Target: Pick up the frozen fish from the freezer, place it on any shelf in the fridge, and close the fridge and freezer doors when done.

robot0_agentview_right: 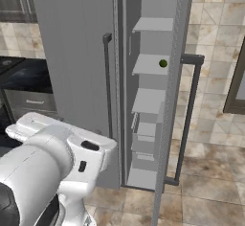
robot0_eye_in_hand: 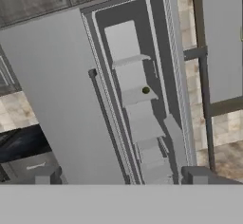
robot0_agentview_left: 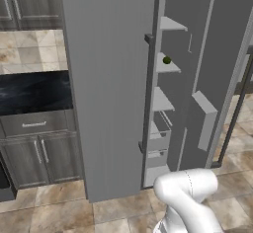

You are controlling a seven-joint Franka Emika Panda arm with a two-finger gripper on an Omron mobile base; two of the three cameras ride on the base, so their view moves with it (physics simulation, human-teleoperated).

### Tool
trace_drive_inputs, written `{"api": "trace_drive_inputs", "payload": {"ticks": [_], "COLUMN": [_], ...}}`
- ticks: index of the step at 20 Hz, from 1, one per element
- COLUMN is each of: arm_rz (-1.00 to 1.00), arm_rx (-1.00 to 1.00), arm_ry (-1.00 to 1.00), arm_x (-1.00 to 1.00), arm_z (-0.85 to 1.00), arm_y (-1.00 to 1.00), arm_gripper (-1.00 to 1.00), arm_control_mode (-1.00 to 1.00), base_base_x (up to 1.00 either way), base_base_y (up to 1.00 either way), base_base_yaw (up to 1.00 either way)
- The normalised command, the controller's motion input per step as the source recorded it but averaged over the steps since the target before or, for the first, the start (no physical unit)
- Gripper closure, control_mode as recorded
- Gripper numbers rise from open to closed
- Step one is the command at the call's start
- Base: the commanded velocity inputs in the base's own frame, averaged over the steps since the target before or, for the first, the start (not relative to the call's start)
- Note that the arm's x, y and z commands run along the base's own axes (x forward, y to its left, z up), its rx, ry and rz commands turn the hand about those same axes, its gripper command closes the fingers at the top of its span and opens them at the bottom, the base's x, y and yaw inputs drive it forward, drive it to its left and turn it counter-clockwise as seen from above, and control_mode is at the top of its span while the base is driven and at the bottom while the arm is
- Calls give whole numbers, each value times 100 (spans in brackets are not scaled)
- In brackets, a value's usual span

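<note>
I have the tall grey unit in front of me, and its biggest face is the closed door with its dark bar handle. To the right of it one compartment stands open, narrow and stacked with short pale shelves; its own door is swung wide to the right, a bin on its inner side. A small green ball sits on the second shelf from the top.

The gripper hangs well back from the opening, its two tips wide apart with nothing between them.

My worry is the approach: the open door and its handle crowd the right side, so a careless reach could clip them or the shelf edges. I could also grab the ball by mistake.

I can't make out the frozen fish on any shelf; the lower shelves are seen from above and the bottom ones are partly cut off by the arm.
</note>
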Motion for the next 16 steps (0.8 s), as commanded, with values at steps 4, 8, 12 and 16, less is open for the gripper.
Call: {"api": "trace_drive_inputs", "payload": {"ticks": [4, 8, 12, 16], "arm_rz": [0, 0, 0, 1], "arm_rx": [4, 0, 0, 0], "arm_ry": [0, 0, -5, 0], "arm_x": [-68, 2, 45, 68], "arm_z": [0, -2, -2, -10], "arm_y": [-100, -100, -88, -61], "arm_gripper": [-100, -100, -100, -100], "arm_control_mode": [-100, -100, -100, -100], "base_base_x": [0, 0, 0, 0], "base_base_y": [0, 0, 0, 0], "base_base_yaw": [0, 0, 0, 0]}}
